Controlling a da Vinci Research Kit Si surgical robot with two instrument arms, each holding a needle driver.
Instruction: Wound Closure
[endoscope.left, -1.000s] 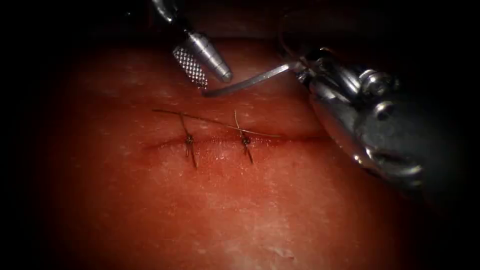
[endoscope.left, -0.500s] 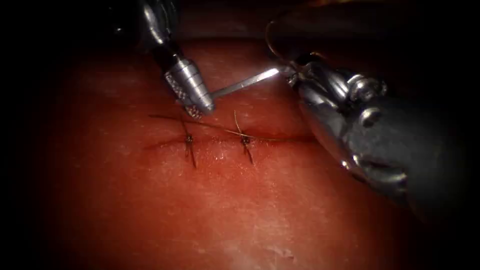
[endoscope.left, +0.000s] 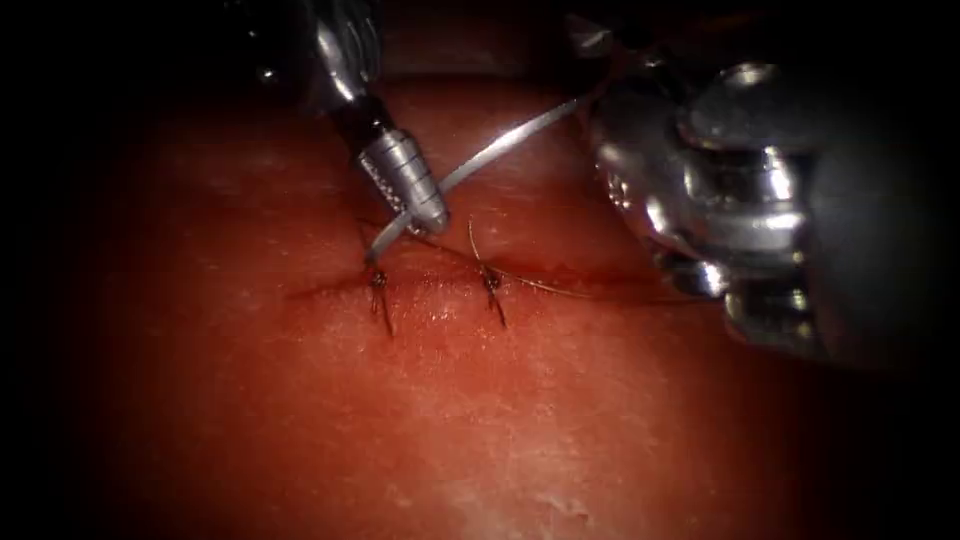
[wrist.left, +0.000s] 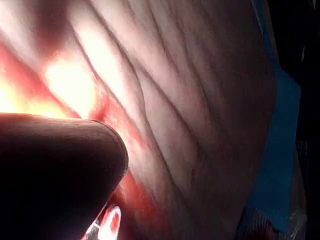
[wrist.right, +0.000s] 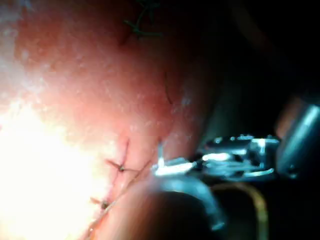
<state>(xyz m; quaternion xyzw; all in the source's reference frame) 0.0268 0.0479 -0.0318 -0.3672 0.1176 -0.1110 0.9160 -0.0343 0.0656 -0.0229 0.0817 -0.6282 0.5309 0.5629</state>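
The left tool is reaching down from the top, left of centre, its shaft slanting toward the cut, with its jaws closed on the needle near the pointed end. The needle is lying as a bright arc above the tissue, its tip resting just beside the left knot, not visibly in the tissue. The right tool is looming large from the right, wrist bent, its jaws now off the needle's far end. A second knot is sitting to the right, and thread is trailing along the cut toward the right.
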